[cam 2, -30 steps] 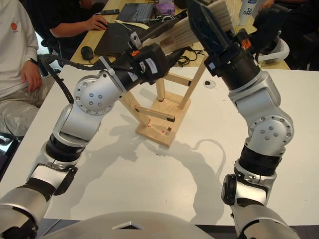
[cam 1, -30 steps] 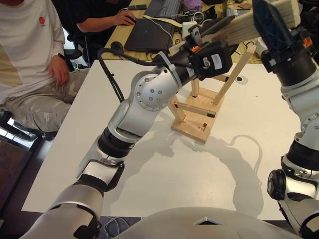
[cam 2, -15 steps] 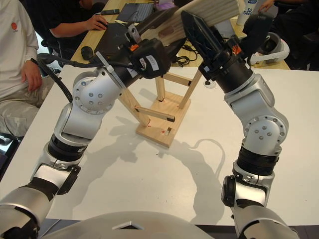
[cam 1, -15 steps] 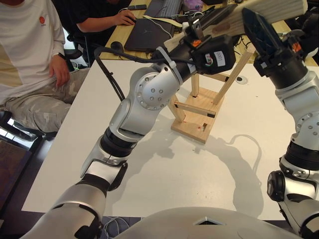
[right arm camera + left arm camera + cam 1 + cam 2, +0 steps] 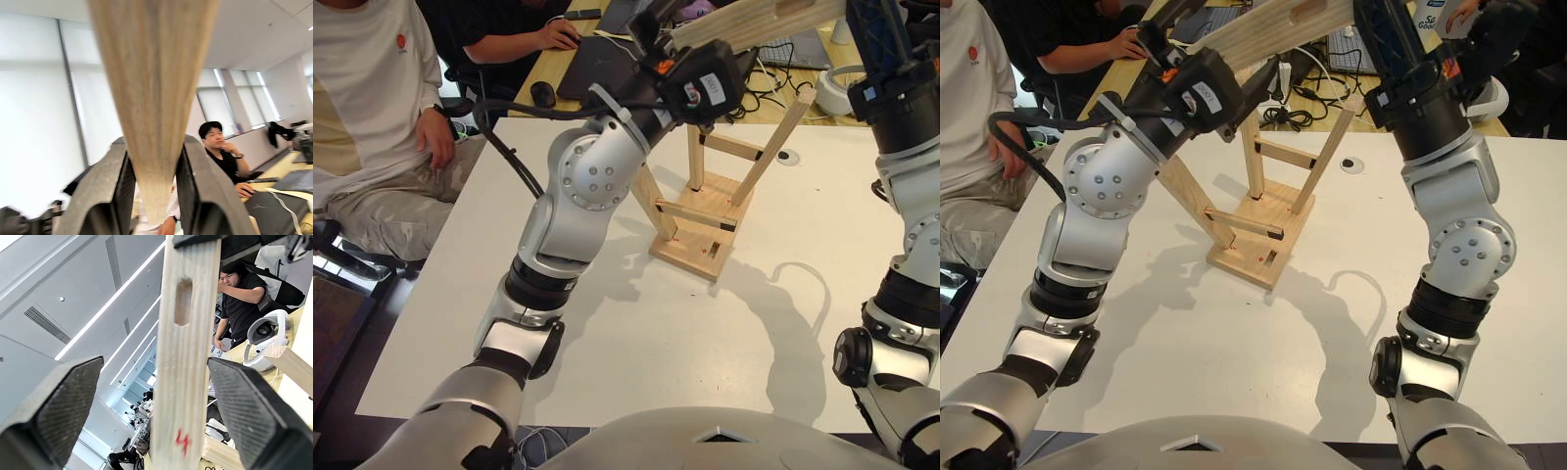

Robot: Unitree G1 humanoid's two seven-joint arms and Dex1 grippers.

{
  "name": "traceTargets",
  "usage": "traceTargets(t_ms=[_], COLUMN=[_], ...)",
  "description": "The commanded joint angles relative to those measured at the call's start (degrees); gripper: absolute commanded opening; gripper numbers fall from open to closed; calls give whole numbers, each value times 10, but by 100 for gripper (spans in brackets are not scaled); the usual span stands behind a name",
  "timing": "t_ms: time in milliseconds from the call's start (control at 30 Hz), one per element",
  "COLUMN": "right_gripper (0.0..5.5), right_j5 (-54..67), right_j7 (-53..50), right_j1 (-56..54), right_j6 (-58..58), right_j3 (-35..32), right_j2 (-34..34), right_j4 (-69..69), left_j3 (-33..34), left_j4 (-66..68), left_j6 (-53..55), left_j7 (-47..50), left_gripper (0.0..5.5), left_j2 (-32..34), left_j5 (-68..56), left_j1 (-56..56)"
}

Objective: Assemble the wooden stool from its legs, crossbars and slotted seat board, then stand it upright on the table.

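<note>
Left pincer (image 5: 154,399) up high, spread wide either side of a slotted wooden leg (image 5: 188,357), not touching it. Below, mid-counter (image 5: 636,333), the half-built stool (image 5: 697,213) stands upside down, seat board (image 5: 690,257) flat, 3 legs (image 5: 773,147) up. Right pincer (image 5: 155,188) pinches that same raised leg.

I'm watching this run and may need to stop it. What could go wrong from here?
1. The left gripper is open, its pads clear of the wooden leg on both sides, so only the right gripper clamps it; the long leg might pivot or slip.
2. The leg hangs above the half-built stool standing upside down on its seat board; a drop or swing could topple it.
</note>
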Motion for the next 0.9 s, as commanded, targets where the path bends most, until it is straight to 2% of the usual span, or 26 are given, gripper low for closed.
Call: traceTargets(t_ms=[33, 200, 333, 433, 600, 900], right_gripper=[98, 98, 98, 98, 98, 98], right_j5=[-18, 100, 256, 289, 256, 198], right_j7=[-55, -116, -164, -162, -153, -203], right_j1=[-3, 97, 174, 236, 271, 330], right_j6=[9, 123, 174, 194, 187, 137], right_j3=[-28, -74, -102, -118, -127, -99], right_j2=[-30, -106, -156, -196, -235, -165], right_j4=[2, -85, -139, -150, -127, -146], left_j3=[64, 221, 288, 288, 271, 222], left_j4=[-44, -100, -106, -112, -134, -112], left_j6=[39, 197, 290, 325, 357, 404], left_j7=[-5, 25, 60, 77, 105, 168], left_gripper=[392, 392, 392, 392, 392, 392], left_j2=[10, -13, -36, -49, -71, -156], left_j5=[-27, -91, -126, -138, -144, -171], left_j1=[35, 79, 94, 114, 156, 156])
